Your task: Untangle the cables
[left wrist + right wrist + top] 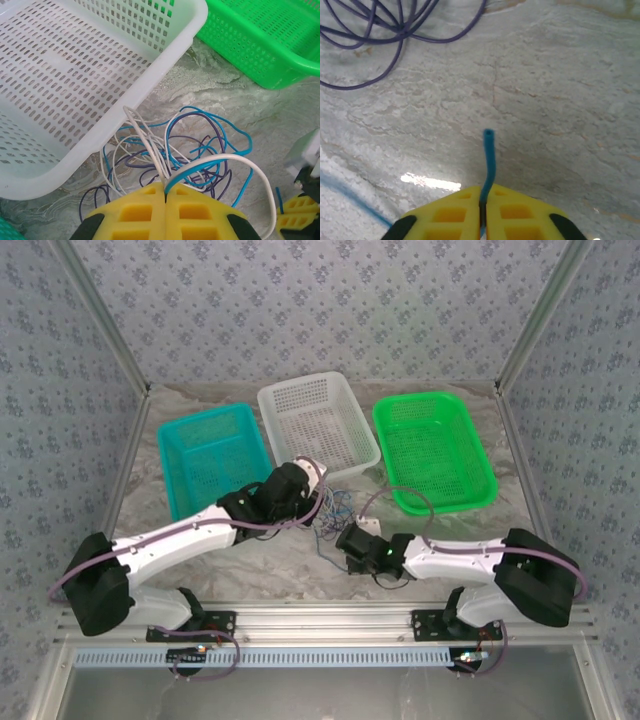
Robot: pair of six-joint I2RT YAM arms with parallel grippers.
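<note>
**Untangling barely under way: both holds set, knot intact**

The thin, curly white, blue and purple cables [170,160] lie as one heap on the pale marbled surface [545,100]. They sit just beside the near wall of the white perforated plastic basket [165,65]. In the top view the heap [335,505] sits between your two grippers. The loops cross over and through one another and no strand lies apart from the rest, so count none as freed.

Your left gripper [165,192] is closed at the near edge of the heap. A white strand [140,130] and a blue strand [180,176] run out from between its yellow fingers [135,210] into the tangle. Your right gripper [482,195] is closed too, pinching a short blue wire end [489,150] that stands up past its fingertips. A purple loop [395,35] lies well apart from it on the surface. I cannot tell whether that blue end belongs to the strand the left gripper holds.

With both holds set, I judge only the opening step done. You have yet to draw the held strands out of the heap, then do the same for every other wire.

Further out, the green plastic basket [490,480] and the teal plastic basket [165,440] stand either side of the white one.
</note>
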